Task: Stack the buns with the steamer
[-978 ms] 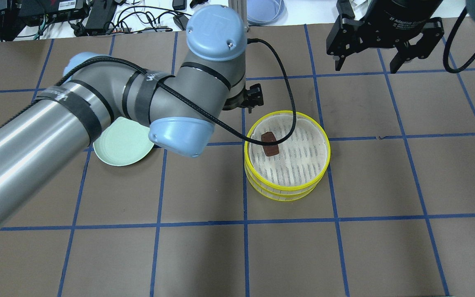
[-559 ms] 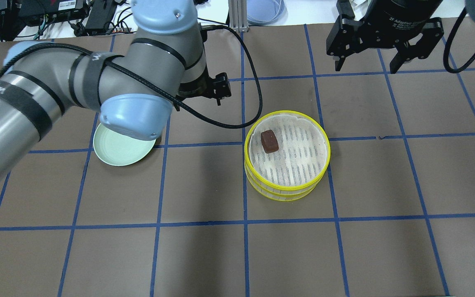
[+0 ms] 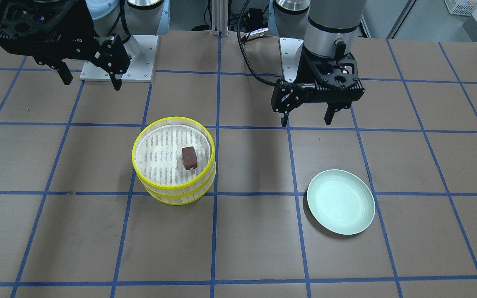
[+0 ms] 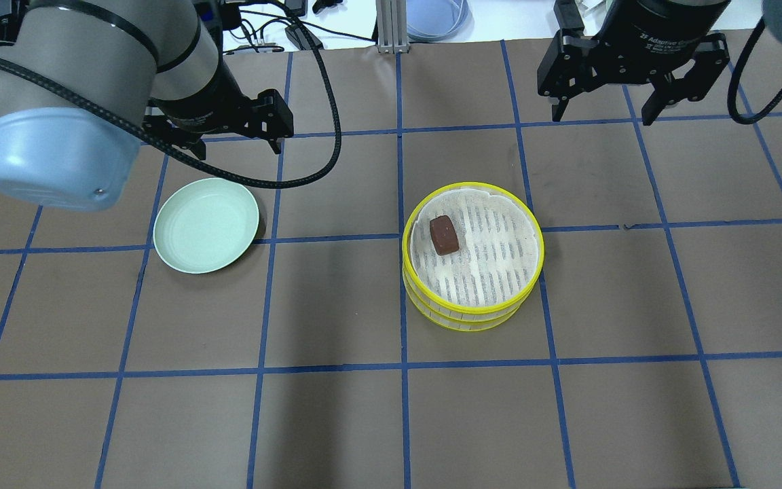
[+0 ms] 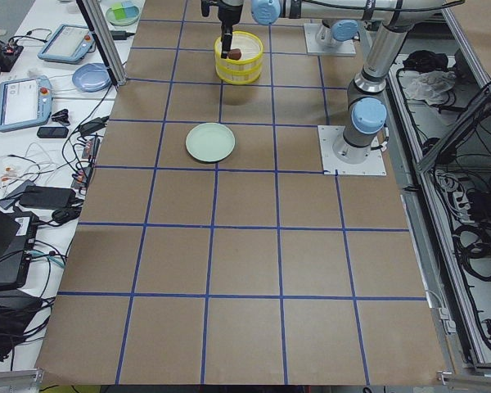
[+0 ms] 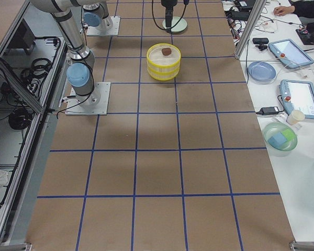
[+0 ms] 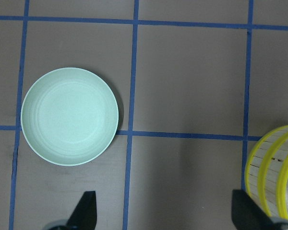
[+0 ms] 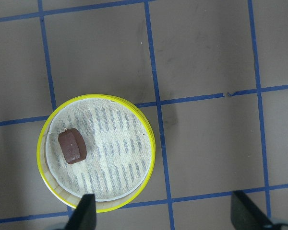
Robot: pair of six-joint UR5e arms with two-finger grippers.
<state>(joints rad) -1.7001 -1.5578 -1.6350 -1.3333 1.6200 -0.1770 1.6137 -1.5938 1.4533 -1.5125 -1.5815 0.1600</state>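
The steamer's two yellow-rimmed trays [image 4: 466,318] stand stacked one on the other at mid-table, also in the front view [image 3: 176,194]. The dark red-brown bun [image 4: 444,235] lies on the top tray's striped liner, also in the right wrist view [image 8: 72,145]. The cream-white bun is hidden. My left gripper [image 4: 235,146] is open and empty, raised behind the green plate, well left of the steamer. My right gripper [image 4: 603,117] is open and empty, raised behind and to the right of the steamer.
A pale green round plate [image 4: 206,225] lies empty to the left of the steamer, also in the left wrist view [image 7: 69,116]. The table is brown paper with blue tape lines. Cables and devices lie beyond its far edge.
My left arm has swung left and back, from beside the steamer to behind the green plate. The right gripper, the steamer and the brown bun have stayed in place.
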